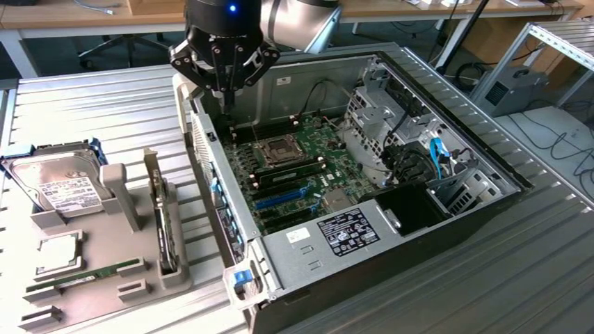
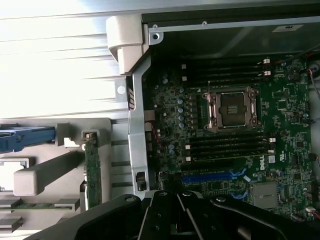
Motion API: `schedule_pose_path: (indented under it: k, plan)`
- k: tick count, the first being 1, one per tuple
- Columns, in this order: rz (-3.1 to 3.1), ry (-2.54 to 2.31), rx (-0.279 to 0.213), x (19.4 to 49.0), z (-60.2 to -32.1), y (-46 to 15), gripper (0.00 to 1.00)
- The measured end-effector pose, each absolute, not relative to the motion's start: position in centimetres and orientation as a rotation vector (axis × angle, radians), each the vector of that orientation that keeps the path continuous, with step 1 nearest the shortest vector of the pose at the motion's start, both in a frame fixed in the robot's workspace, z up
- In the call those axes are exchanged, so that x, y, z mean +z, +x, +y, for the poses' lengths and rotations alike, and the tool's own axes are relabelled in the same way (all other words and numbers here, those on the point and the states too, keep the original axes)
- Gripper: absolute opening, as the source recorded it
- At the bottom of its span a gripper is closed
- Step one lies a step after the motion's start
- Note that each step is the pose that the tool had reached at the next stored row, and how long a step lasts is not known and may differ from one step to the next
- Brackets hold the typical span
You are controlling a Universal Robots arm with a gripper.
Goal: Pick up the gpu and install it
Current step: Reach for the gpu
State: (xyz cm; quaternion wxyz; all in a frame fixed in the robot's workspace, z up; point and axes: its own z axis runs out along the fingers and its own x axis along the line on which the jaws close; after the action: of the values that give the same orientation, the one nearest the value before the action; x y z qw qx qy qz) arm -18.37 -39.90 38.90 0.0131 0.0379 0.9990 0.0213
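**A:** Right at the front, on the exterior view's left, there's the grey holder (image 1: 93, 299). A green memory stick (image 1: 83, 277) lies in it and a hard drive (image 1: 63, 188) is propped up behind.

**B:** And the gpu (image 1: 164, 226)?

**A:** It's standing on its long edge in the holder's slot nearest the computer case (image 1: 390, 271). Thin, dark, nothing touching it, and just beside the case's outer wall.

**B:** Into the case, then.

**A:** The side is open. The power supply (image 1: 343, 233) is at the near end, with blue slots (image 1: 278, 200) just past it. Then comes the motherboard (image 1: 320, 156), with the bare processor socket (image 1: 278, 149) in the middle.

**B:** Where's the gripper (image 1: 225, 89)?

**A:** Up at the far end, hanging over the case's far corner on the exterior view's left, above the board's back edge. Its fingers are drawn together to a point, and I can't see anything between them.

**B:** So well apart from the gpu.

**A:** Well apart. Everything sits on a ribbed metal table (image 1: 102, 104), and beyond that are wooden desks (image 1: 93, 14).
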Motion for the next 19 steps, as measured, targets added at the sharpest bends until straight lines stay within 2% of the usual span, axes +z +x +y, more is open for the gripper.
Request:
schedule_pose_path:
  k: [19]
  plan:
    - [3.112,0.118,0.067,38.90,-39.90,-19.04,0.11]
